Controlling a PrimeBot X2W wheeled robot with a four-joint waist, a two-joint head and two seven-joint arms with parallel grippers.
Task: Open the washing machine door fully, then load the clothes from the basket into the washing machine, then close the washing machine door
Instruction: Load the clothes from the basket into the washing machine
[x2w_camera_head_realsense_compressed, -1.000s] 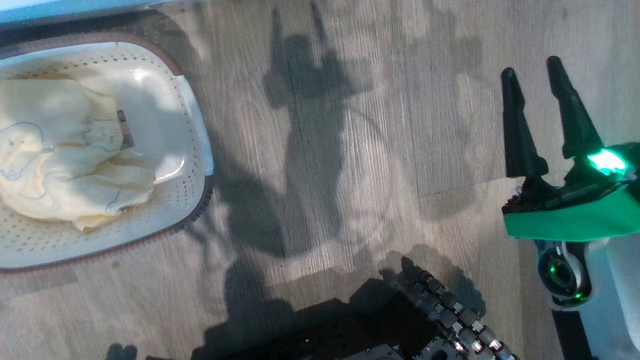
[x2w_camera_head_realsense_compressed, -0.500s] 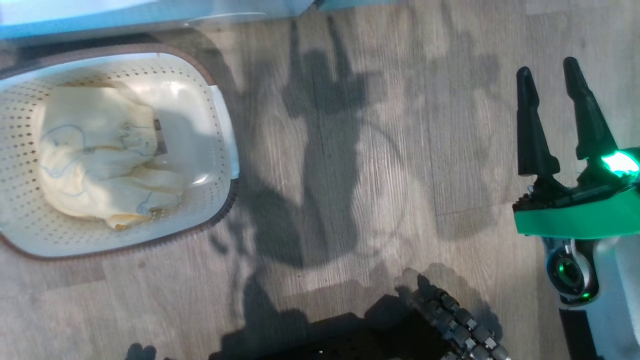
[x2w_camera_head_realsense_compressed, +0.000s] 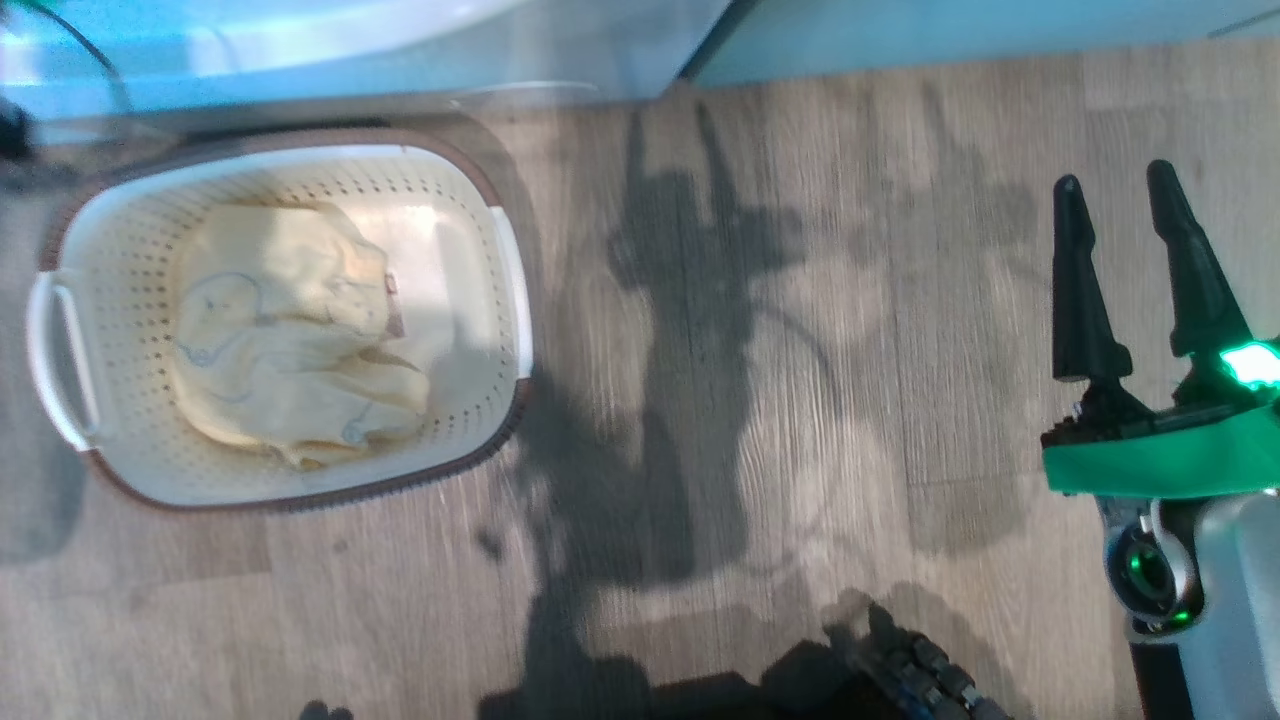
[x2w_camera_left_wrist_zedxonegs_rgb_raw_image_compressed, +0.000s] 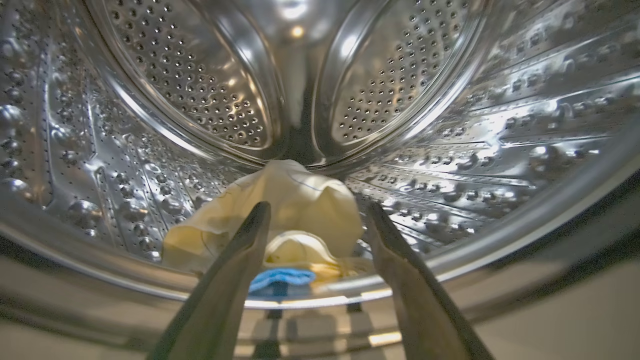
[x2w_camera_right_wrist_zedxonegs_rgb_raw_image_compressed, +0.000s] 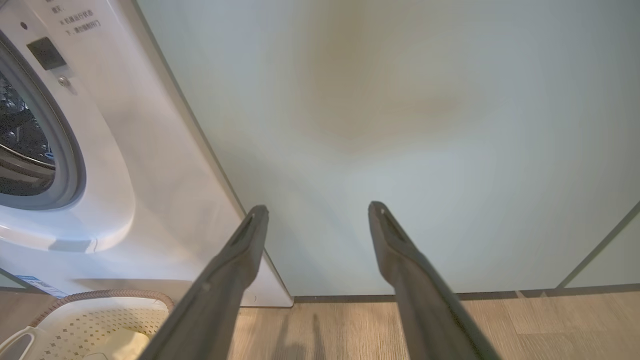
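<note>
Steel drum (x2w_camera_left_wrist_zedxonegs_rgb_raw_image_compressed: 190, 75) frames your left gripper (x2w_camera_left_wrist_zedxonegs_rgb_raw_image_compressed: 316, 205), fingers spread wide, pointing at a yellow garment (x2w_camera_left_wrist_zedxonegs_rgb_raw_image_compressed: 310, 187) lying inside the washing machine (x2w_camera_right_wrist_zedxonegs_rgb_raw_image_compressed: 165, 175). More clothes (x2w_camera_head_realsense_compressed: 290, 340) sit in the basket (x2w_camera_head_realsense_compressed: 125, 300) on the wood floor (x2w_camera_head_realsense_compressed: 900, 350); your right gripper (x2w_camera_head_realsense_compressed: 1114, 180), also spread, faces a pale cabinet (x2w_camera_right_wrist_zedxonegs_rgb_raw_image_compressed: 425, 125).

- A cream perforated plastic basket (x2w_camera_head_realsense_compressed: 130, 250) stands on the wooden floor (x2w_camera_head_realsense_compressed: 900, 350), before the white front-loading washing machine (x2w_camera_right_wrist_zedxonegs_rgb_raw_image_compressed: 150, 165).
- Pale yellow cloth garments (x2w_camera_head_realsense_compressed: 290, 340) lie in the basket; another garment (x2w_camera_left_wrist_zedxonegs_rgb_raw_image_compressed: 300, 200) lies in the steel drum (x2w_camera_left_wrist_zedxonegs_rgb_raw_image_compressed: 190, 90).
</note>
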